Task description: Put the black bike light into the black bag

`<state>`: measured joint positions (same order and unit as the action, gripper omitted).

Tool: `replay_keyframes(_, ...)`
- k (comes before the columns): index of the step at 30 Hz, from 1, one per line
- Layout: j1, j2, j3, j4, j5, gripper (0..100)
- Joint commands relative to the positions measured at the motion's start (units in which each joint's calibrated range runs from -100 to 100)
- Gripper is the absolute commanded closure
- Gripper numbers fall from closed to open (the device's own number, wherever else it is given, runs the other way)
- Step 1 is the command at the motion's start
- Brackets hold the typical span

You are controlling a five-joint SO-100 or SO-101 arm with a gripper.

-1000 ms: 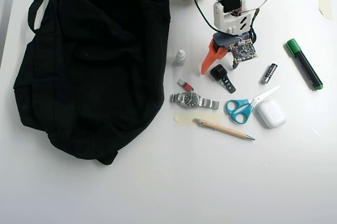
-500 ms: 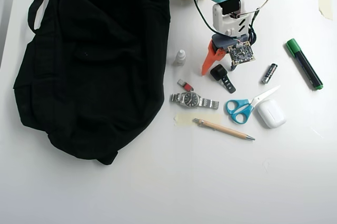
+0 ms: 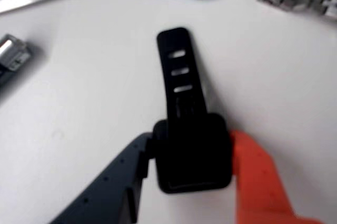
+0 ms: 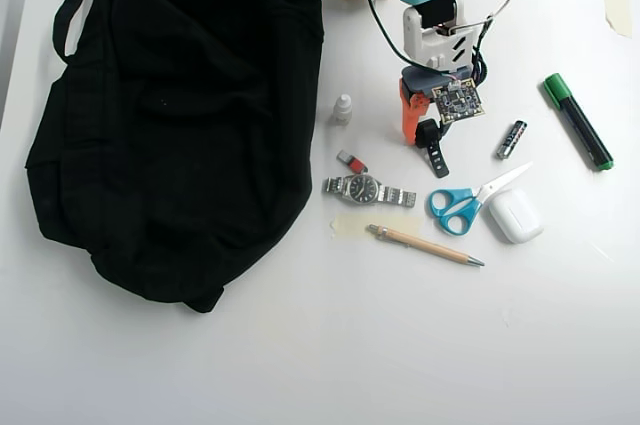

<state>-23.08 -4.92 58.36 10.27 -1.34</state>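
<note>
Wrist view: gripper (image 3: 192, 163) clamped on the black bike light (image 3: 190, 153), dark finger at 9 o'clock, orange finger at 3, strap tail toward 12. Best lifted straight up before swinging. Overhead view: black bike light (image 4: 431, 140) beside scissors (image 4: 465, 201) at 5 o'clock; black bag (image 4: 170, 115) far toward 9, dropper bottle (image 4: 343, 108) between.
</note>
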Motion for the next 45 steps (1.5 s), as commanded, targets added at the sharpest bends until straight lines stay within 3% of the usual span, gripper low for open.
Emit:
replay_keyframes(1,-0.5,-0.6,-1.5,-0.8,-0.3,92)
replay_keyframes(4,-0.7,-1.0,-0.8,-2.9,-0.3,98)
replay_keyframes(12,1.6,-8.7,-1.5,-0.8,1.4,98)
replay_keyframes(16,3.6,-19.4,-6.2,11.7,4.5,98)
replay_keyframes(17,4.9,-23.6,-11.4,22.1,5.1,98)
replay_keyframes(20,8.0,-27.7,-18.6,37.1,6.1,98)
replay_keyframes(25,13.8,-30.4,-23.8,47.0,11.4,98)
replay_keyframes(31,28.2,-30.8,-24.0,45.0,13.0,98)
replay_keyframes(38,38.4,-30.6,-20.5,38.1,18.9,98)
replay_keyframes(45,46.9,-26.9,-20.5,33.1,18.4,98)
